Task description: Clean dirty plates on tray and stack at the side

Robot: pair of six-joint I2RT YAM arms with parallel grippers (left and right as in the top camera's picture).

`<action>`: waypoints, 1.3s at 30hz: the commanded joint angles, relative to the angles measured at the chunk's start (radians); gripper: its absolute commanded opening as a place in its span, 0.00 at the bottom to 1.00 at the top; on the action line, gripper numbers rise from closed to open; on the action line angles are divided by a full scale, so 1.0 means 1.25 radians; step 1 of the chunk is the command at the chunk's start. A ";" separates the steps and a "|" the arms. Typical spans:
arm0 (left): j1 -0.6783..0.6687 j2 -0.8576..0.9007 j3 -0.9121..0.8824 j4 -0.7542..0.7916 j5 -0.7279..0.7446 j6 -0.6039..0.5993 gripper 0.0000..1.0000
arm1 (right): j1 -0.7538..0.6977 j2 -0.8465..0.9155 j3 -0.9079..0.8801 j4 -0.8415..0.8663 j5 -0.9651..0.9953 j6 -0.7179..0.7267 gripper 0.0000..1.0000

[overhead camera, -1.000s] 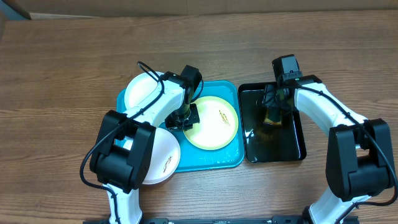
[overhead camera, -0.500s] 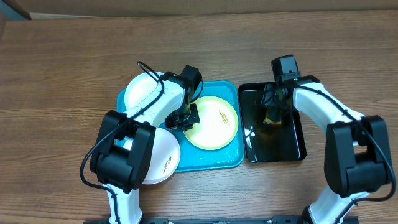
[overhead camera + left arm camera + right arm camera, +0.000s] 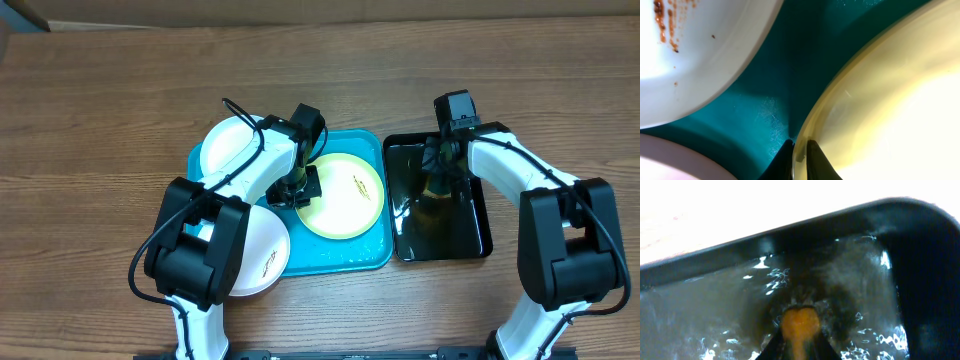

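On the brown wooden table [image 3: 100, 120], the large turquoise rectangular plastic tray [image 3: 335, 258] carries the round white plate with lime-green rim [image 3: 345, 200]. The left gripper [image 3: 799, 156] is clamped on this plate's left edge, one finger on each side of the rim. Two plain white round plates overlap the tray's left side, one far [image 3: 232, 148], one near [image 3: 258, 252]; brown smears show on one of them in the left wrist view. The right gripper [image 3: 799, 342] is down in the wet glossy black rectangular tray [image 3: 470, 235], closed around a small orange item [image 3: 799, 322] of unclear kind.
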 commanded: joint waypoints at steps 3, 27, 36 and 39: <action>-0.006 0.018 -0.016 0.010 -0.024 0.013 0.11 | -0.002 0.004 0.011 0.006 -0.025 0.001 0.17; -0.006 0.018 -0.016 0.009 -0.023 0.013 0.18 | 0.016 -0.014 0.012 -0.215 -0.094 0.002 0.47; -0.006 0.018 -0.016 0.009 -0.023 0.013 0.18 | 0.014 -0.015 0.042 -0.222 -0.094 0.002 0.16; -0.006 0.018 -0.016 0.009 -0.023 0.013 0.22 | 0.014 -0.015 0.093 -0.257 -0.093 -0.002 0.43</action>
